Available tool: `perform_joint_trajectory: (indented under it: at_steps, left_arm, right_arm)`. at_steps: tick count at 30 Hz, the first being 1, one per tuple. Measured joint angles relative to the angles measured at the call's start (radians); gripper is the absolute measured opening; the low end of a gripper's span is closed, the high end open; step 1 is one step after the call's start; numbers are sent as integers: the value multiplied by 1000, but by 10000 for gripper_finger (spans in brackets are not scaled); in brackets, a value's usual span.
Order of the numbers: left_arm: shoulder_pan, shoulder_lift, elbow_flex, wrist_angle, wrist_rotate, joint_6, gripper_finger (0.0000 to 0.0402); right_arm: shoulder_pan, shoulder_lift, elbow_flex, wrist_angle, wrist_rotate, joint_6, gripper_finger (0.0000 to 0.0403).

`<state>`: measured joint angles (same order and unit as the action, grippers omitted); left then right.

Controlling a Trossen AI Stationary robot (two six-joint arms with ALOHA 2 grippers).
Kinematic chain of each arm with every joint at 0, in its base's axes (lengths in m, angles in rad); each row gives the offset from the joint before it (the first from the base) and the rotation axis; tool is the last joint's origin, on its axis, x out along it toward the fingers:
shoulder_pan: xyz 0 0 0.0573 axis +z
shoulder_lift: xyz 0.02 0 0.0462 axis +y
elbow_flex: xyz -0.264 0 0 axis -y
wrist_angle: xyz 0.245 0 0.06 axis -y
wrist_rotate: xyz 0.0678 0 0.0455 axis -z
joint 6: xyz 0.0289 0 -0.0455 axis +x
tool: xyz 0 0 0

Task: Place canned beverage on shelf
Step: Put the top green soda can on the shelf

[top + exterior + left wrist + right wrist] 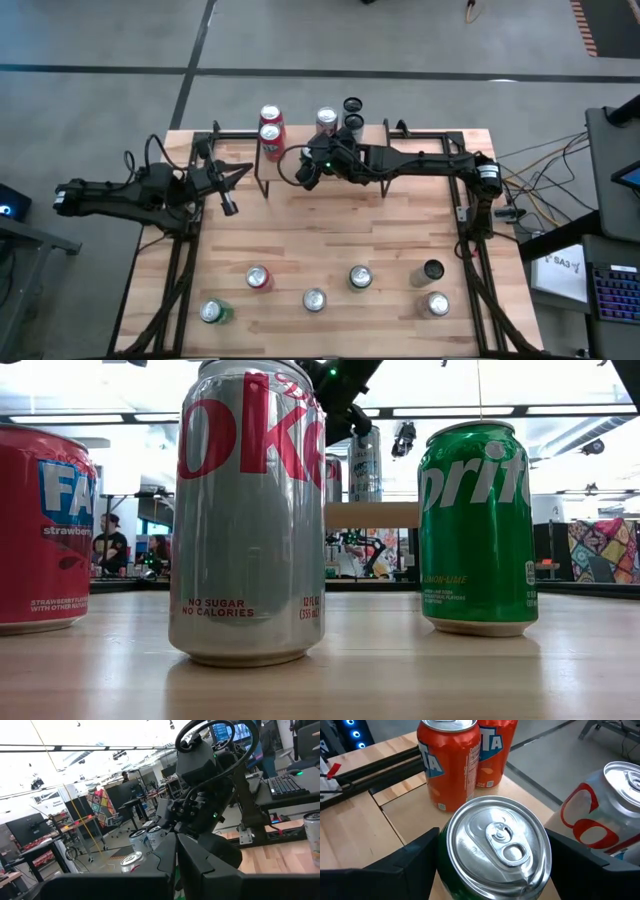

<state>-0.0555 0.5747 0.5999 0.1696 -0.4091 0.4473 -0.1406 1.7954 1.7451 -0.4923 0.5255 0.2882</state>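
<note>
The shelf is a small light-wood board on black legs at the table's far middle. Two orange-red Fanta cans, a silver-and-red Coke can and two dark cans stand on it. My right gripper reaches over the shelf from the right and is open around a green can with a silver top. My left gripper is shut and empty, above the table left of the shelf. My right gripper has the green can's upper wall between its two fingers, one finger on each side. The fingers come from the table's right, slanting down. The can is upright over the shelf board; its bottom is out of frame, so whether it rests there I cannot tell.
Several cans stand near the table's front edge: red, green, silver, another, black, silver. In the low view a Fanta, a Coke and a Sprite can hide most of the shelf.
</note>
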Motion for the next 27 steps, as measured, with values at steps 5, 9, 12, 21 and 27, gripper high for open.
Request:
perform_joint_trajectory:
  at_steps: [5,9,12,21,27]
  left_arm:
    - [0,0,0,0,0,0,0]
    - [0,1,0,0,0,4,0]
    - [0,1,0,-1,0,4,0]
    - [0,1,0,-2,0,4,0]
    - [0,1,0,-2,0,4,0]
  right_arm:
    - [0,0,0,9,3,4,336]
    - [0,0,0,11,6,1,330]
    - [0,0,0,17,5,-4,321]
    - [0,-12,0,67,1,-53,300]
    - [0,-34,5,83,-1,-80,293]
